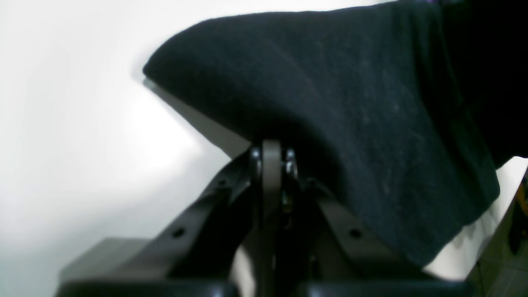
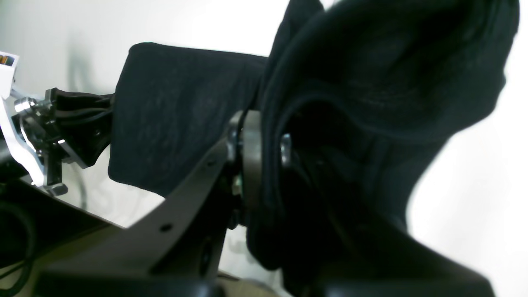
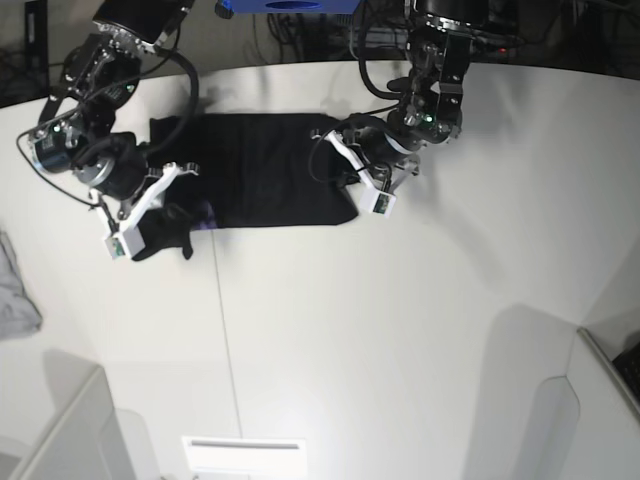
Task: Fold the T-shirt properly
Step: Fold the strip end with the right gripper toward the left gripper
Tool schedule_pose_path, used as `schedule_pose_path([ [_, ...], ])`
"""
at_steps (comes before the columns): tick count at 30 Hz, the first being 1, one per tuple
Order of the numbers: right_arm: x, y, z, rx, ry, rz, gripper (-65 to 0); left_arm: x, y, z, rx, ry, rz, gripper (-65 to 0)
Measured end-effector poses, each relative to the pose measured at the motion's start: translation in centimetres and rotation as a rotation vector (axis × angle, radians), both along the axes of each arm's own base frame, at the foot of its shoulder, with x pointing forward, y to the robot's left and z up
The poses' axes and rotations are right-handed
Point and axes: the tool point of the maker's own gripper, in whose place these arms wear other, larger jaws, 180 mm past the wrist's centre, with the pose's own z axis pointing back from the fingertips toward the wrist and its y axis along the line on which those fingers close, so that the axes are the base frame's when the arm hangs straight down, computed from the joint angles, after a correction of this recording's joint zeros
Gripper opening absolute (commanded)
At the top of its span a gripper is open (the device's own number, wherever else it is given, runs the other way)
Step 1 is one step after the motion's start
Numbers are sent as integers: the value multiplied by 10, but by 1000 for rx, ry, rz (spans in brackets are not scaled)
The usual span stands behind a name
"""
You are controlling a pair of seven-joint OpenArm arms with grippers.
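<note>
Between both grippers, T-shirt (image 3: 262, 170).

The T-shirt (image 3: 262, 170) is black all over and plain on the side that shows, with only a small purple fleck at its lower left edge. The table (image 3: 420, 330) under it is white. Both arms are black with white brackets, and a crumpled grey cloth (image 3: 15, 290) lies at the left
</note>
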Motion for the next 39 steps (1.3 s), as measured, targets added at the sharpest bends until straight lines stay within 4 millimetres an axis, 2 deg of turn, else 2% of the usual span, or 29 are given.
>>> schedule_pose_path([
  [3,2,-4,2,-15,-6,-1,-650,3,-4,2,-7,1,1,-650],
  [10,1,-1,1,-1,-3,3,-650,13,-13,6,-3,1,7,-650],
  [16,-6,22,10,133,-36,51,-650,17,-15,5,-13,4,7,-650],
  [21,-16,38,16,298,-2,20,-650,18,-15,3,-14,2,9,-650],
  [24,-15,49,23,391,1,-3,-650,17,-14,3,-12,0,10,-650],
  [39,-20,94,22,518,29,-13,-650,9,-14,2,-18,6,15,-650],
])
